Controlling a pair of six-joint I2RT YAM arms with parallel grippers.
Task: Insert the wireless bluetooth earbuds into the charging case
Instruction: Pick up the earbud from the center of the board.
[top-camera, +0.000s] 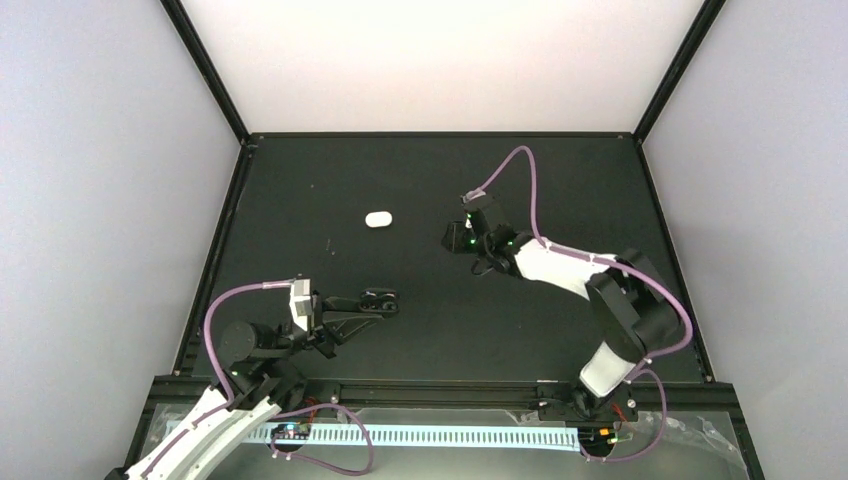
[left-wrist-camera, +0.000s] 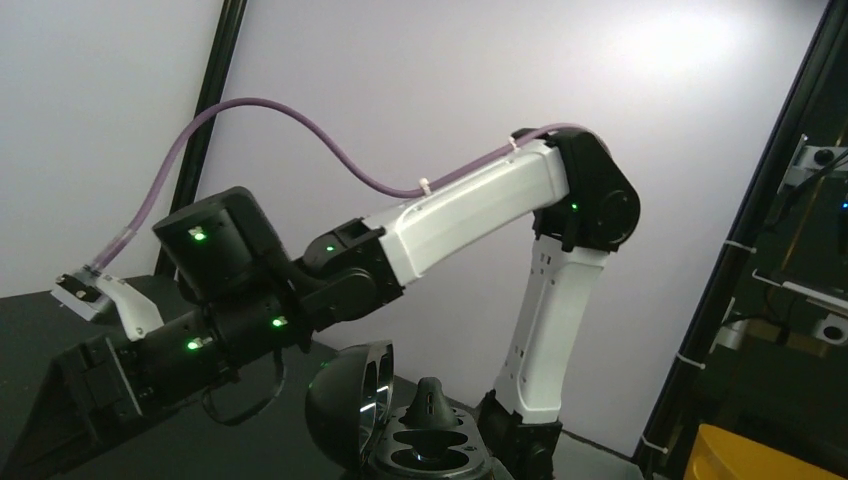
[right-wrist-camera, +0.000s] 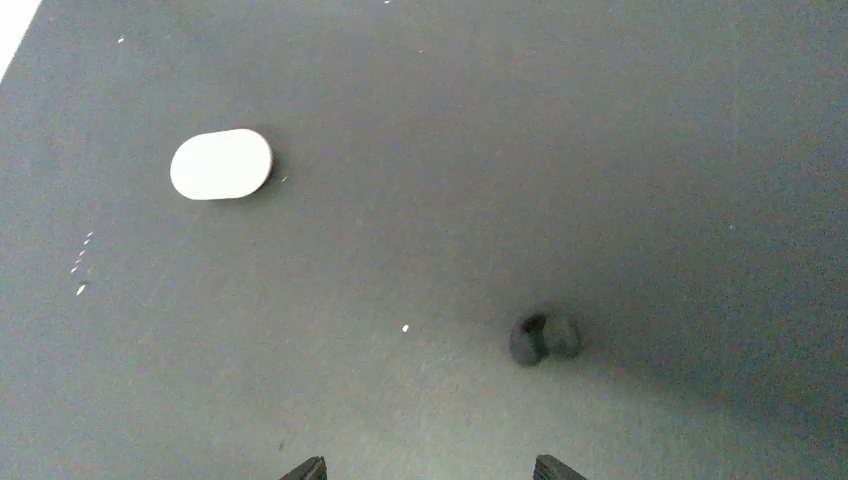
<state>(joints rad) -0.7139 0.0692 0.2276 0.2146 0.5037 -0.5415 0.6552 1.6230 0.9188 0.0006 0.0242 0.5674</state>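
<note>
My left gripper (top-camera: 372, 303) is shut on a black charging case (left-wrist-camera: 430, 450), held low over the table's near left. The case's lid (left-wrist-camera: 345, 405) stands open. One black earbud (left-wrist-camera: 431, 398) sticks up from a socket, and the socket beside it shows dark. My right gripper (right-wrist-camera: 430, 470) hovers over the mat, open with nothing between its fingertips (right-wrist-camera: 305, 468). A second black earbud (right-wrist-camera: 545, 338) lies loose on the mat ahead of it, slightly right of the jaws. In the top view the right gripper (top-camera: 456, 238) is at mid-table.
A closed white pill-shaped case (top-camera: 378, 219) lies on the black mat, left of the right gripper, also seen as the white case (right-wrist-camera: 221, 164). The right arm (left-wrist-camera: 470, 215) crosses the left wrist view. Black frame posts (top-camera: 212, 262) edge the mat.
</note>
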